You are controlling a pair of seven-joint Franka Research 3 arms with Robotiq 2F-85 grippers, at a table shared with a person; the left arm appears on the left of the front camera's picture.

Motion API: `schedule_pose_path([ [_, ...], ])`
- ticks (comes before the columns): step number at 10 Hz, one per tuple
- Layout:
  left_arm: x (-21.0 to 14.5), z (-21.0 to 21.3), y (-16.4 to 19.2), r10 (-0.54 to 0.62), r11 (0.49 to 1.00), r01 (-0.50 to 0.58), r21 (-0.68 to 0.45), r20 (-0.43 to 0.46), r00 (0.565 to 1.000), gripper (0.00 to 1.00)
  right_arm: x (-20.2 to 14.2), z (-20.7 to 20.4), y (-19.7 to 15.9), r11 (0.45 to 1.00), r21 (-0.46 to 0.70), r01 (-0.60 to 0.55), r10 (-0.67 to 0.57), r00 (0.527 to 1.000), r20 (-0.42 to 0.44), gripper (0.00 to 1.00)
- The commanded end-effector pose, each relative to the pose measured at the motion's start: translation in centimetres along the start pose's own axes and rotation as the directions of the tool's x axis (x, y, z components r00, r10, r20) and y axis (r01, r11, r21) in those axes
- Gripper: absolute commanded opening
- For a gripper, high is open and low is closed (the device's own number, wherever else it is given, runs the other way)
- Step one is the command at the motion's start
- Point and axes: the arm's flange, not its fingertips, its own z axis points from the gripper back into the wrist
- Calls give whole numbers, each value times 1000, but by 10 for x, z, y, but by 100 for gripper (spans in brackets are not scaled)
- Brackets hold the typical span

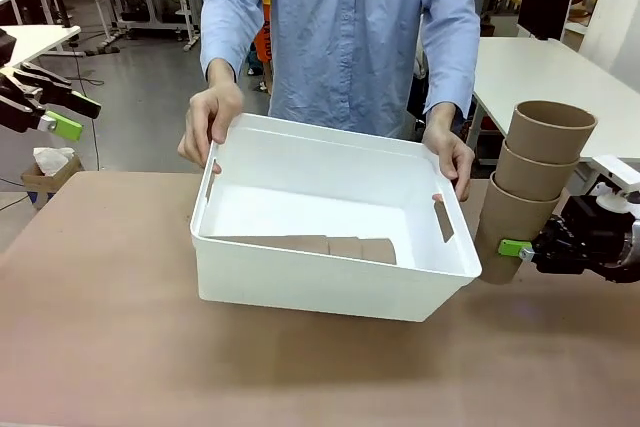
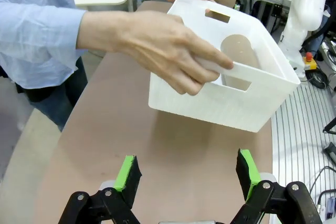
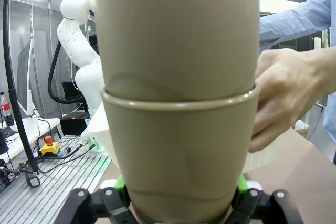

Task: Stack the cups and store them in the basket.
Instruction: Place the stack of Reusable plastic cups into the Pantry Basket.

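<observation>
A person's two hands (image 1: 210, 122) hold the white basket (image 1: 320, 287) at its far corners in the middle of the table. A stack of tan cups (image 1: 335, 246) lies on its side on the basket floor. At the basket's right corner my right gripper (image 1: 506, 248) is shut on the lowest of three nested cups (image 1: 530, 182), held upright and leaning slightly right. In the right wrist view these cups (image 3: 178, 87) rise from between the fingers of the right gripper (image 3: 181, 195). My left gripper (image 1: 62, 113) hangs open and empty at the far left, above the table; in its wrist view the left gripper (image 2: 187, 170) faces the basket (image 2: 220, 100).
The brown table (image 1: 110, 347) has bare room in front of and left of the basket. A person's hand (image 2: 157, 45) grips the basket's near slot handle in the left wrist view. White tables and another white arm (image 3: 79, 51) stand in the background.
</observation>
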Motion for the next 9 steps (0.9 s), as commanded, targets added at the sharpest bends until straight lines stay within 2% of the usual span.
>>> schedule_pose_path([
  [1, 1, 0, 0, 7, 1000, -7, -3, 1, 1000, 96, 5, -1, 1, 1000, 3, -7, 7, 1000, 2, 84],
  [6, 1, 0, 0, 7, 1000, -7, -3, 1, 1000, 96, 0, 0, 0, 1000, 0, 0, 0, 1000, 0, 84],
  [9, 1, 0, 0, 7, 1000, -7, -3, 1, 1000, 96, 64, 0, 18, 997, -56, 51, -54, 997, -55, 84],
])
